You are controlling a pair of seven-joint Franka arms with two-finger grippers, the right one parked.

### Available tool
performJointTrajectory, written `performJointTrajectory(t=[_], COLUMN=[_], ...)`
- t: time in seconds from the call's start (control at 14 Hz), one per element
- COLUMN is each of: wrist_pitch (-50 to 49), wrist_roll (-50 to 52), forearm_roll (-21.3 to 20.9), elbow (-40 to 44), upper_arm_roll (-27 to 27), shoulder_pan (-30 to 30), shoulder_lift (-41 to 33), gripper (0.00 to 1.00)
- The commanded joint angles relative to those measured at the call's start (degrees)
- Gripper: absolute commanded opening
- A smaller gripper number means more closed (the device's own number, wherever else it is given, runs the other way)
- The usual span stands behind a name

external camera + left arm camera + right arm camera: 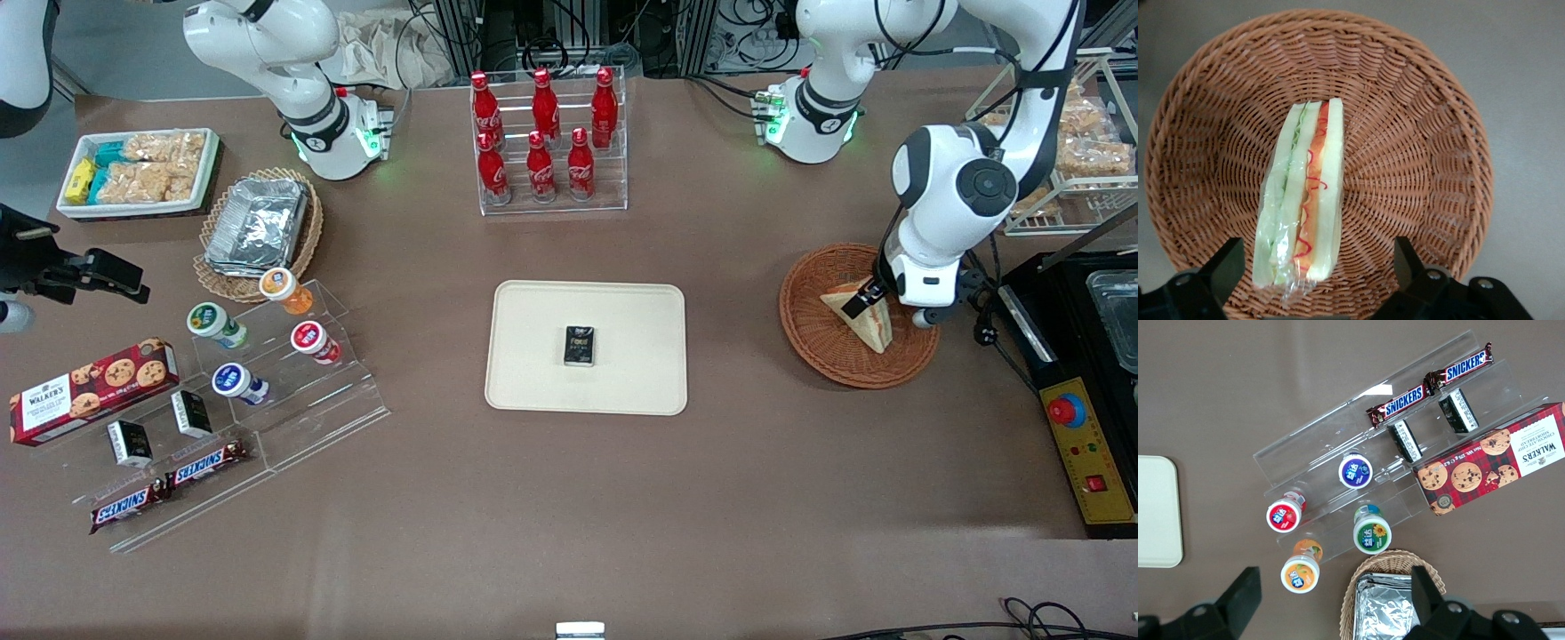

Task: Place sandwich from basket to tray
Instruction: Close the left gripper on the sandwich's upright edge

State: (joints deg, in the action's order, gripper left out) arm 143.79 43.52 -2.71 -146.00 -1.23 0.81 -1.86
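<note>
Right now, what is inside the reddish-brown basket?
Only the sandwich, plastic-wrapped and lying on the basket weave. The gripper hovers above with jaws open astride it. The weave under the sandwich is covered.

Even, diffuse overhead light fills the front view, leaving only short, soft shadows under the flat cream-beige rectangular tray [587, 347] and the round reddish-brown woven wicker basket [858, 317]. The left arm's gripper [871, 300] hangs over that basket, its fingers [1221, 270] spread wide and slightly soft-focused. The sandwich's clear wrap [1300, 197] shows faint glare.
</note>
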Motion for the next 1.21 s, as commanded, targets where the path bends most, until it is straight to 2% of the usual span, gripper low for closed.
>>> performJointTrajectory(t=[0.0, 0.29, 0.36, 0.43, 0.5, 0.57, 1.0, 1.14], wrist_pitch=[5.5, 9.3, 10.0, 10.4, 10.5, 10.5, 9.8, 6.8], wrist_roll=[1.7, 1.6, 1.6, 1.6, 1.5, 1.5, 0.3, -1.4], forearm_roll=[-1.6, -1.6, -1.6, -1.6, -1.6, -1.6, -1.6, -1.7], elbow=[-2.9, -4.1, -4.1, -4.1, -4.0, -4.0, -3.1, -1.9], upper_arm_roll=[-0.1, -0.2, -0.1, -0.2, -0.2, -0.2, -0.2, -0.2], shoulder_pan=[-0.7, -0.9, -0.9, -0.9, -0.9, -0.9, -0.9, -0.8], shoulder_lift=[0.8, 3.2, 4.0, 4.5, 4.6, 4.5, 3.8, 2.0], gripper=[1.00, 1.00, 0.92, 0.62, 0.24, 0.00, 0.00, 0.00])
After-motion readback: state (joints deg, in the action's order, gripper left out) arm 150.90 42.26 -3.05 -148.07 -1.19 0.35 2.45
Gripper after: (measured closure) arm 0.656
